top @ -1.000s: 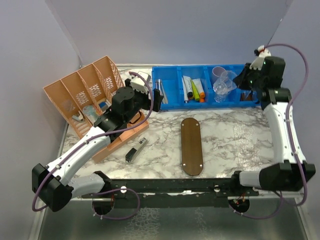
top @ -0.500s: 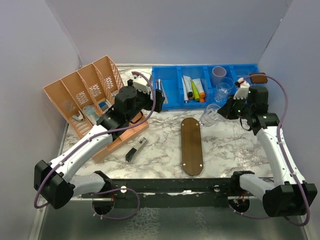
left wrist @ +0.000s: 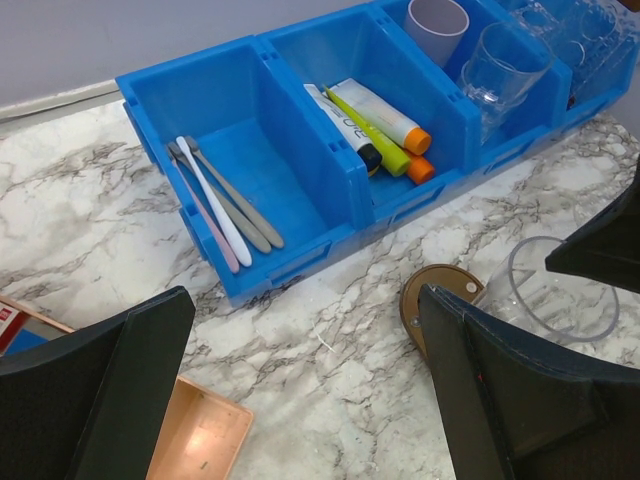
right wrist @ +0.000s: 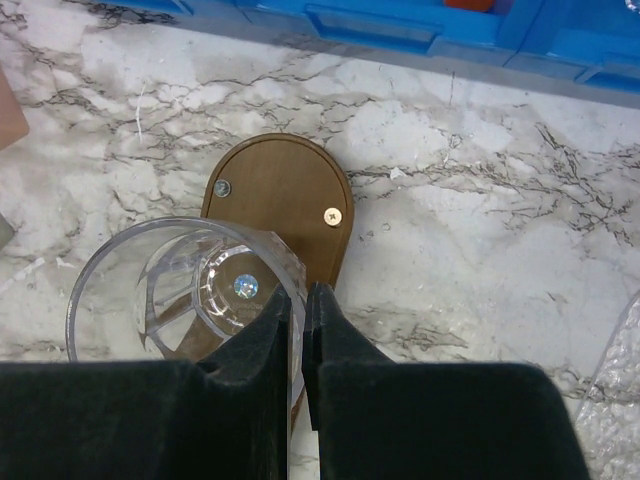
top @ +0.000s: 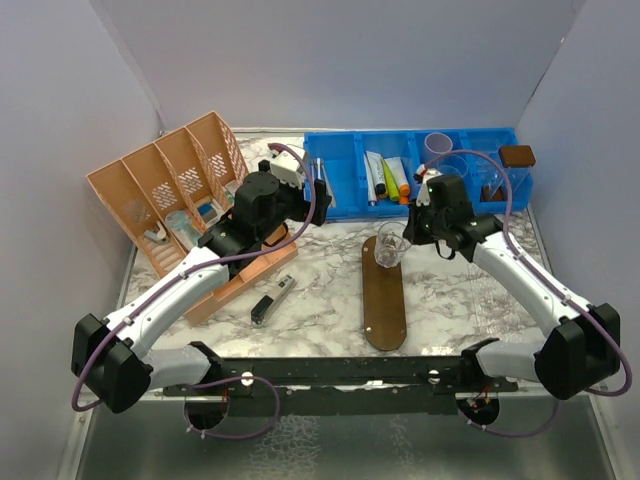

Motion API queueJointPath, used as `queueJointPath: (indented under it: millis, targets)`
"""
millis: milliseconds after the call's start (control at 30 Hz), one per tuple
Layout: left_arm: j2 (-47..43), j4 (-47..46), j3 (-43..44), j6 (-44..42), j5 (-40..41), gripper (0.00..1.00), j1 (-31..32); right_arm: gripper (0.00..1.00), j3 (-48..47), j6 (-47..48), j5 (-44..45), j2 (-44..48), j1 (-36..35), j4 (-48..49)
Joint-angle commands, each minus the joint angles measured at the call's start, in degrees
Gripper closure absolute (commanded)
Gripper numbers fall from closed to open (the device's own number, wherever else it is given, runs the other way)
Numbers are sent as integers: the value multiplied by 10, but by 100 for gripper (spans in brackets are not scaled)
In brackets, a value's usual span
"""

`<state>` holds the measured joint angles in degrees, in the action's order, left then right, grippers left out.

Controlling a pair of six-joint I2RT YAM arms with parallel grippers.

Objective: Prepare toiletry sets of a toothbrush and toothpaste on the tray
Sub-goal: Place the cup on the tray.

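Both arms share one livery: the left arm [top: 170, 295] and right arm [top: 520, 275] have smooth white shells on the long links and chunky black housings at every joint; a purple cable [top: 296, 149] loops loose just behind each tool; the left gripper [left wrist: 310, 400] has broad matte-black wedge fingers [left wrist: 520, 400]; the right gripper [right wrist: 297, 310] has black fingers [right wrist: 250, 400] too, flat-faced and square-edged.

Tumbler [top: 389, 248] at far end of tray [top: 384, 305]

Clear glossy plastic tumbler [top: 388, 246], matt wooden tray [top: 385, 308]
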<state>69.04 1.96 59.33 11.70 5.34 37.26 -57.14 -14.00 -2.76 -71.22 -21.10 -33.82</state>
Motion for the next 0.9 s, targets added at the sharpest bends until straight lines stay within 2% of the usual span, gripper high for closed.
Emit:
queueJointPath:
  millis: [0,467,867]
  targets:
    - [2,-1,10,4,-12,1,3,99,-1,-19,70,-19,-31,73]
    - [7,0,12,5,-13,1,3,98,17,-20,104,-77,-51,129]
    - [11,2,13,5,-13,1,3,88,22,-21,99,-99,-63,137]
